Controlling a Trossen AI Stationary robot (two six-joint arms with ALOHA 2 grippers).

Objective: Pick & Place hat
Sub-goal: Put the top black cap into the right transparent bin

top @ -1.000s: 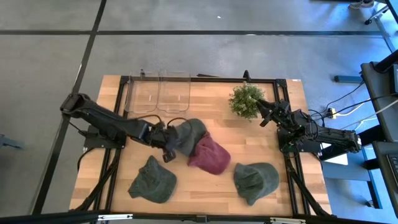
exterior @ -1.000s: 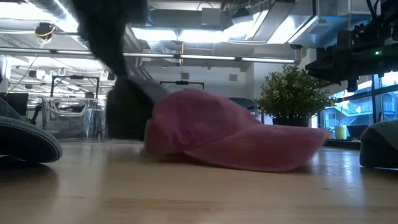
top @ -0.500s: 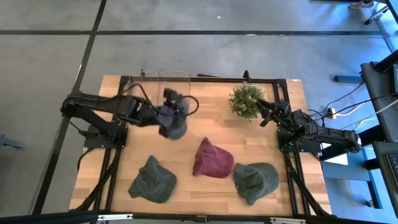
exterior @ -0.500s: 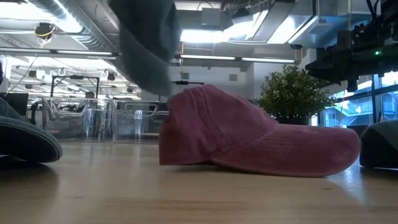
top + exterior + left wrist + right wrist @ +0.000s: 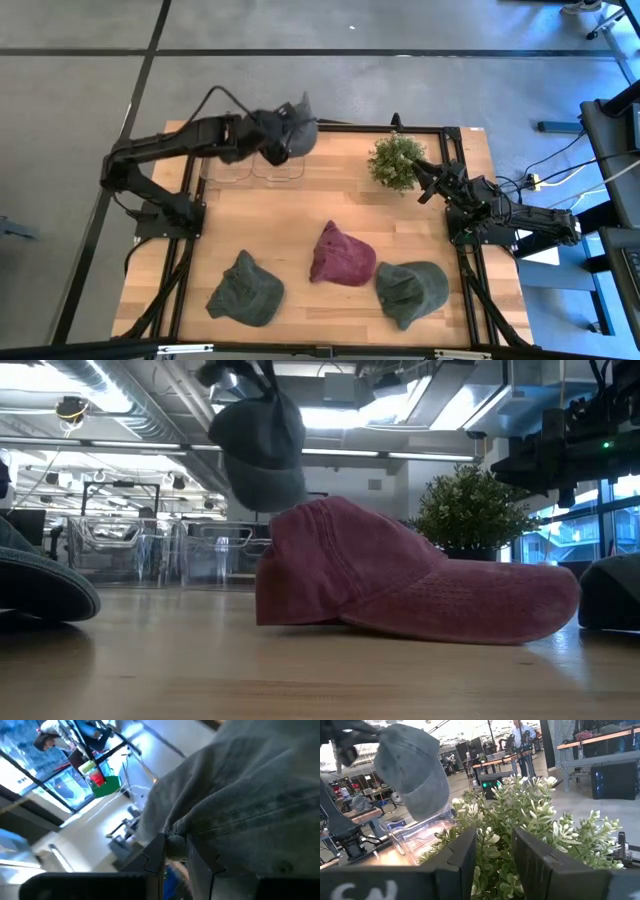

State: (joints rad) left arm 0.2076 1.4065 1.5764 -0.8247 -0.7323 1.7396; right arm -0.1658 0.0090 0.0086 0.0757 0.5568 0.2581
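grey hat point(image 5: 290, 136): off the table, hanging from the left gripper above the clear bins at the far edge; in the low view it dangles point(image 5: 260, 450) above and behind the red hat, not touching it
left gripper point(image 5: 268, 128): raised over the bins, fingers clamped on a fold of the grey hat's fabric — the left wrist view shows cloth point(image 5: 240, 810) bunched between the dark fingers point(image 5: 156, 854)
clear bins point(image 5: 255, 155): two, side by side at the table's far edge, left of the plant; directly under the held hat
red hat point(image 5: 340, 255): flat on the table near the middle, brim toward the right in the low view point(image 5: 400, 575)
green hat, near left point(image 5: 245, 290): lying on the table near the front edge, well apart from the red hat
green hat, near right point(image 5: 410, 290): on the table just beside the red hat (touching or not, cannot tell)
plant point(image 5: 396, 162): upright at the far right part of the table
right gripper point(image 5: 424, 185): waiting just beside the plant, fingers apart — leaves point(image 5: 520, 820) show in the gap between them in the right wrist view
table point(image 5: 330, 205): wooden top in a black frame
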